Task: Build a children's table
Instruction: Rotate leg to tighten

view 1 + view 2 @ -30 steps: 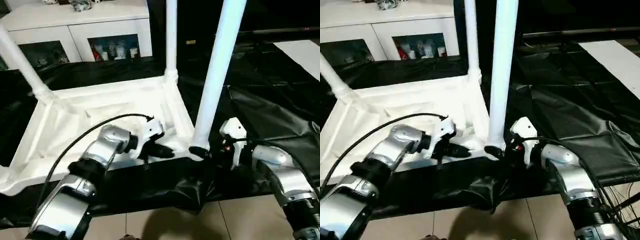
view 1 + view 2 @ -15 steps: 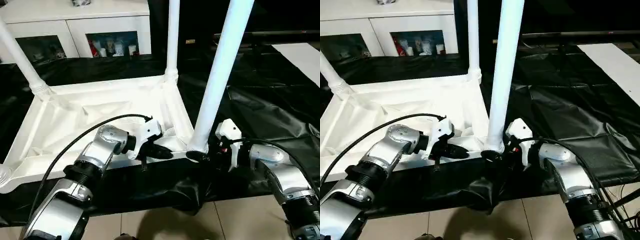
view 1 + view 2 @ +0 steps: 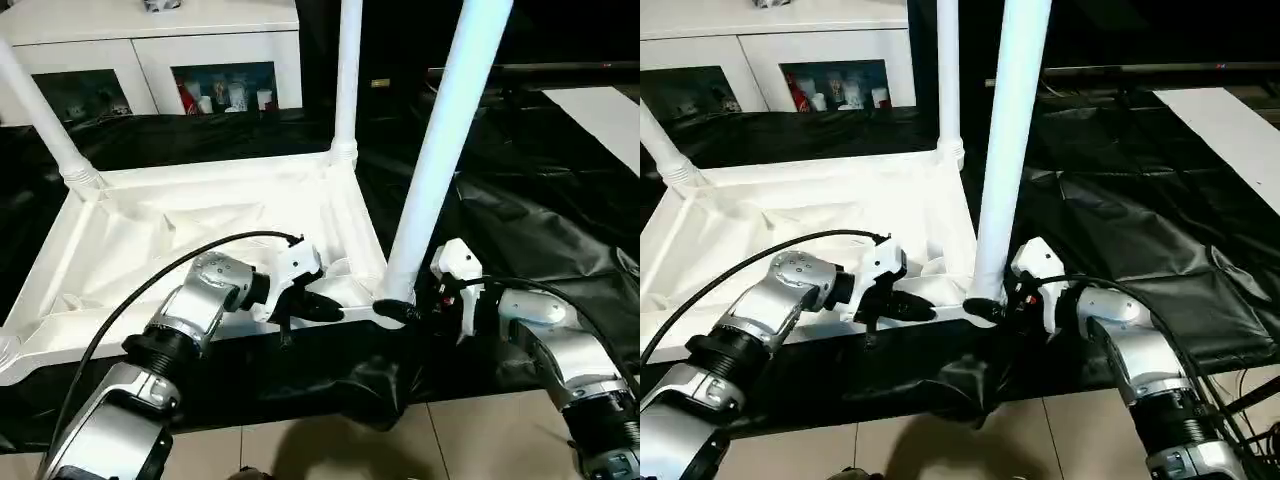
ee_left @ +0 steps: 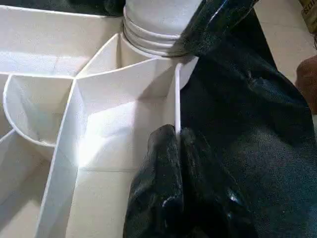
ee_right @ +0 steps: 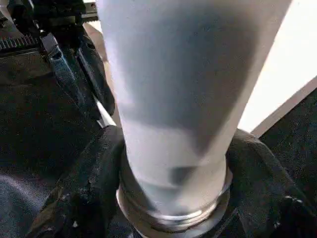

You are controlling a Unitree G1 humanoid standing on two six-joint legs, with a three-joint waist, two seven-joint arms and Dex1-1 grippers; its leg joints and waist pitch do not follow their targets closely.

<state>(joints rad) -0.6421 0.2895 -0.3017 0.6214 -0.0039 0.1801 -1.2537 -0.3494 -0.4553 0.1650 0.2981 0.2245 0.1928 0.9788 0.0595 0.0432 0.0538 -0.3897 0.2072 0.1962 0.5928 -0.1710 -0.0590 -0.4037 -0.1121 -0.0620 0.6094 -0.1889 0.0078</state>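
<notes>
Children's table (image 3: 200, 240): white plastic tabletop, lying upside down on black sheeting (image 3: 540, 230) across the middle of the frame, ribbed underside up so the corner sockets face upward to take the legs.

Left hand (image 3: 318, 305), lower centre: black fingers (image 4: 163, 163) pinched shut on the thin near rim (image 4: 177, 104) of the tabletop, beside the near-right corner. Judged purpose: bracing the top so it cannot slide or tip while the leg is worked.

Right hand (image 3: 400, 310), lower centre-right: fingers (image 5: 84, 198) cupped around the ringed foot of the near leg (image 3: 440, 150), one on each side, touching it. Judged purpose: steering or pressing the leg home in its socket; whether it is fully seated cannot be told.

Near leg: long white tube rising from the near-right corner out of the top of the frame, tilting slightly right.

Further legs: one (image 3: 347, 70) standing in the far-right socket, upper centre; one (image 3: 40, 120) leaning from the far-left corner, upper left. A ringed white stub (image 3: 6, 348) shows at the left edge, near-left corner.

White cabinet (image 3: 150, 50) with glass doors, top of frame: backdrop only.
</notes>
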